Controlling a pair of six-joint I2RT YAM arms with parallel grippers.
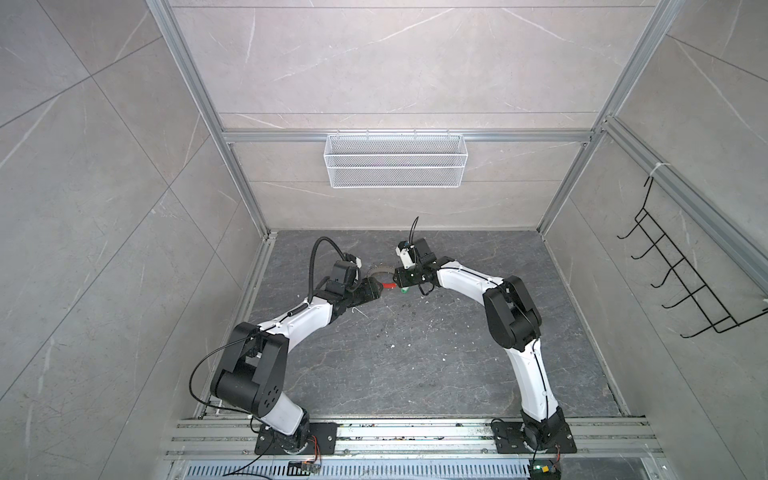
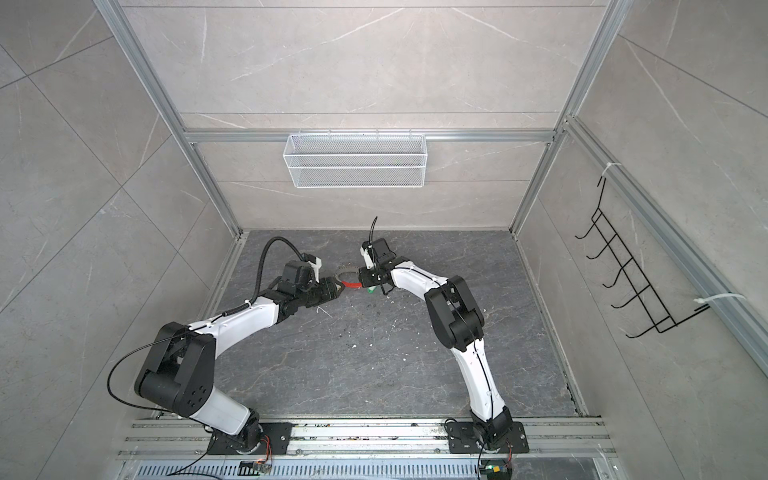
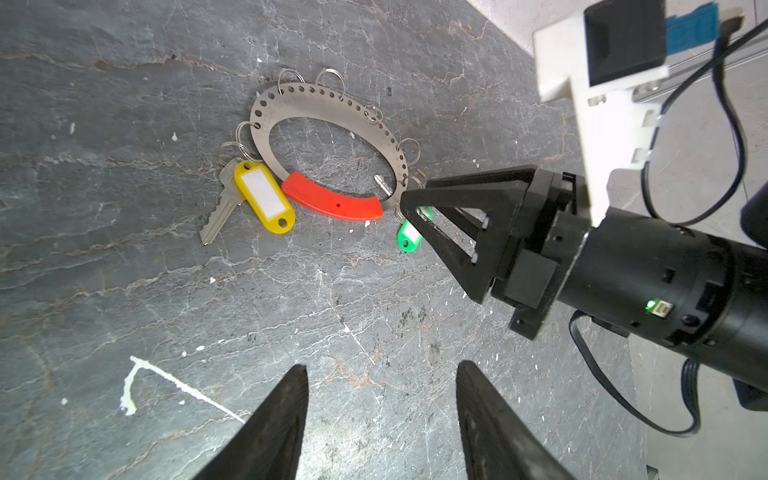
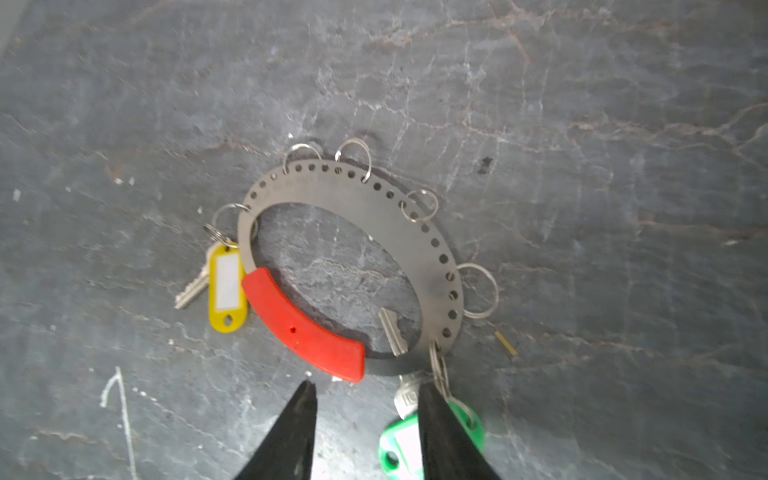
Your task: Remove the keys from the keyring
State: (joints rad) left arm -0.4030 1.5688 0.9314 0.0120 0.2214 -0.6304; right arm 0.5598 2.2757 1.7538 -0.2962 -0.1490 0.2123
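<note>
Two claws at a keyring [image 4: 415,216].
The left claw [image 3: 382,370] is wide, the right claw [image 4: 368,388] narrower, both empty; one right finger [image 4: 440,432] covers the green key [image 4: 395,451], keyring just ahead, yellow key [image 4: 227,286] farther off.

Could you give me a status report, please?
Left gripper open, empty. Right gripper open, one finger over green tag. Yellow tag and green tag both on keyring. Nothing in the way.

both our arms bend inward, wrists low, grippers facing; our left gripper [image 3: 382,365] and right gripper [image 4: 368,385] stand with jaws apart.
</note>
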